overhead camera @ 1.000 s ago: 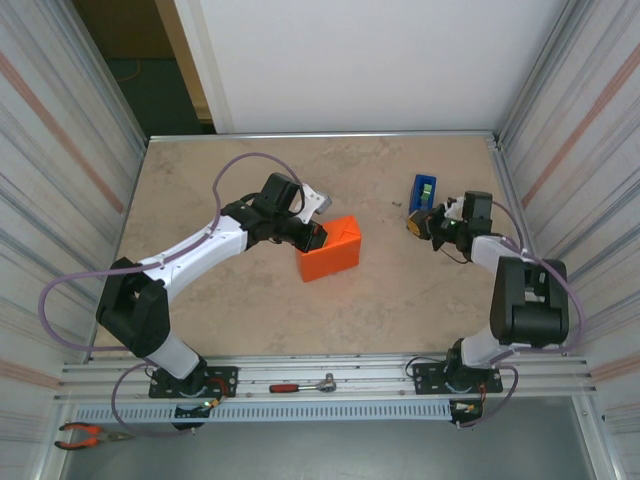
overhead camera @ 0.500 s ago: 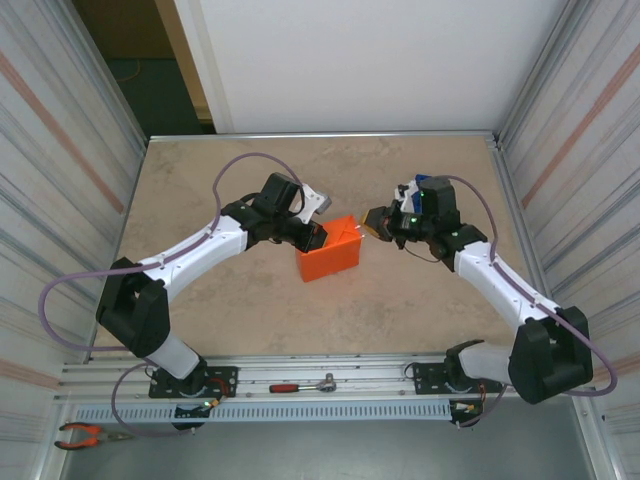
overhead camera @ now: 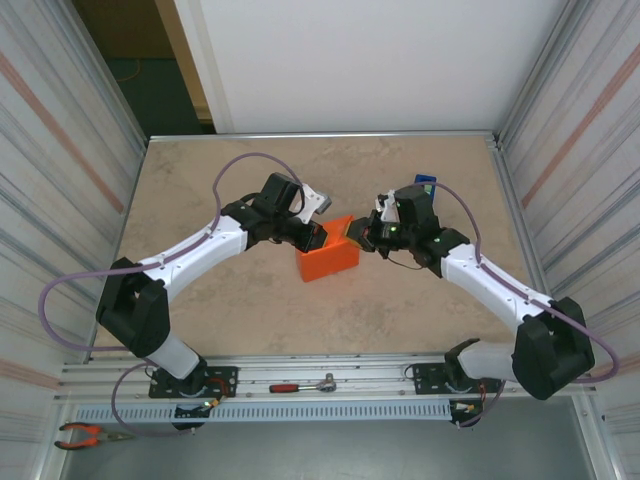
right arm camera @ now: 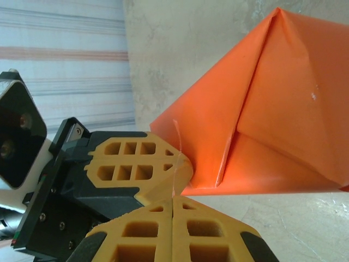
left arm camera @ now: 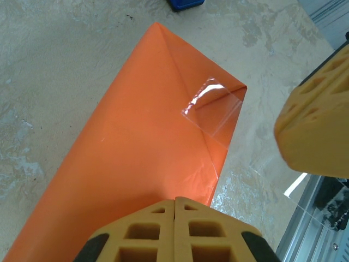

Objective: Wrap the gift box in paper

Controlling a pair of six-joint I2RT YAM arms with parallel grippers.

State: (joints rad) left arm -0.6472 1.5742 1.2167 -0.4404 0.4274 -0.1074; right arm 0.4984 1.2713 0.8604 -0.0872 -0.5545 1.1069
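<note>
The gift box is hidden inside the orange paper (overhead camera: 330, 260), which is folded round it as a block at mid-table. One folded end shows a triangular flap (right arm camera: 283, 98). A piece of clear tape (left arm camera: 212, 109) lies across a fold on the block's top. My left gripper (overhead camera: 317, 238) is shut with nothing between its fingers, and its tips (left arm camera: 175, 206) rest on the paper's top. My right gripper (overhead camera: 358, 238) is at the block's right end, shut on a thin strip of clear tape (right arm camera: 175, 150) that stands up beside the left fingers (right arm camera: 136, 158).
A blue tape dispenser (overhead camera: 425, 183) stands behind the right arm, its edge at the top of the left wrist view (left arm camera: 185, 3). A ratchet tool (overhead camera: 305, 384) and red pliers (overhead camera: 85, 433) lie on the front rail. Striped curtains close both sides.
My right arm swung left from the tape dispenser to the block's right end, carrying the tape strip. The left arm and the block stayed put.
</note>
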